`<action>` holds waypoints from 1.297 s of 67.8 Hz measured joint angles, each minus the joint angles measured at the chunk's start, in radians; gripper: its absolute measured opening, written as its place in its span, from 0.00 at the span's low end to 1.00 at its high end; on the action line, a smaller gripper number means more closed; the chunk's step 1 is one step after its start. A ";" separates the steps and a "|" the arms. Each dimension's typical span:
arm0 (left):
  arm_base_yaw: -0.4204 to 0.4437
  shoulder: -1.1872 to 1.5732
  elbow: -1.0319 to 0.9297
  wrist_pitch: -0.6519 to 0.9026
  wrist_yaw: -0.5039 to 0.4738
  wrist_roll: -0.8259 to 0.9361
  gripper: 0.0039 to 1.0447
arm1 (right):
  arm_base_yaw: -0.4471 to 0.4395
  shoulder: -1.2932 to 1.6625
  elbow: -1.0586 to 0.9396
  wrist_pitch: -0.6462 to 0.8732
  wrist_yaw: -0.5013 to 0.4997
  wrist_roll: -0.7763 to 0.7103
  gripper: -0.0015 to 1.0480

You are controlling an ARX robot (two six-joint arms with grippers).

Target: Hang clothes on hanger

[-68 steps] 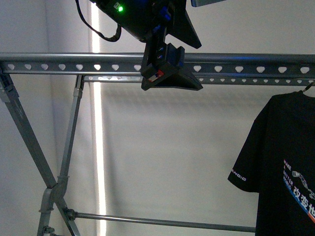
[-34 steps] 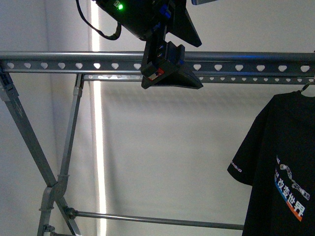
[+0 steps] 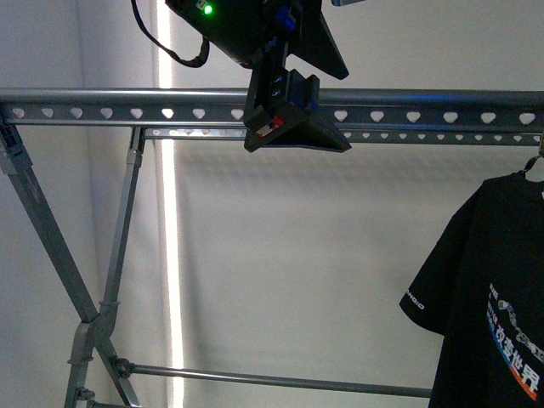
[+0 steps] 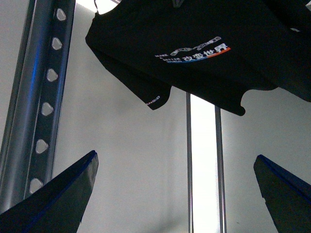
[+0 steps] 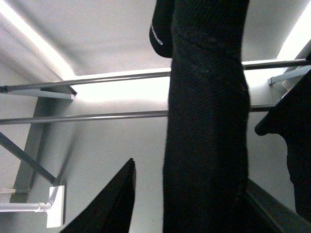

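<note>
The clothes, a black T-shirt with white lettering and a blue-orange underline, hang at the far right from a small hook just under the hanger's rail. The hanger is a grey metal rack whose heart-punched rail runs across the front view. My left gripper is up at that rail, near its middle and well left of the shirt. Its wrist view shows it open and empty, with the T-shirt and the rail beyond. My right gripper is open, with black cloth hanging between its fingers.
Crossed grey legs stand at the left and a lower crossbar runs along the bottom. A bright vertical strip of light splits the pale wall behind. Thin rack bars cross the right wrist view.
The T-shirt has swung, turning left and then sinking a little and shifting right. My left gripper has stayed almost still at the rail.
</note>
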 joint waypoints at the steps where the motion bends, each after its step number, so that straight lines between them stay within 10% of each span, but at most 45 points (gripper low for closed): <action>1: 0.000 0.000 0.000 0.000 0.000 0.000 0.94 | -0.001 -0.004 -0.008 0.008 -0.002 0.000 0.50; 20: 0.000 0.000 0.000 0.000 0.000 0.000 0.94 | -0.037 -0.229 -0.268 0.242 0.030 -0.030 0.94; 54: 0.000 0.000 0.000 0.000 0.000 0.000 0.94 | 0.034 -1.009 -1.068 0.894 0.056 0.082 0.92; 69: -0.010 -0.031 -0.066 0.129 -0.092 -0.079 0.94 | 0.098 -1.183 -1.272 0.732 0.099 -0.005 0.53; 77: -0.013 -0.073 -0.212 0.578 -0.443 -0.606 0.94 | 0.126 -1.231 -1.364 0.759 0.124 -0.013 0.35; 88: 0.036 -0.159 -0.287 0.711 -0.658 -1.242 0.94 | 0.159 -1.315 -1.460 0.785 0.159 -0.016 0.06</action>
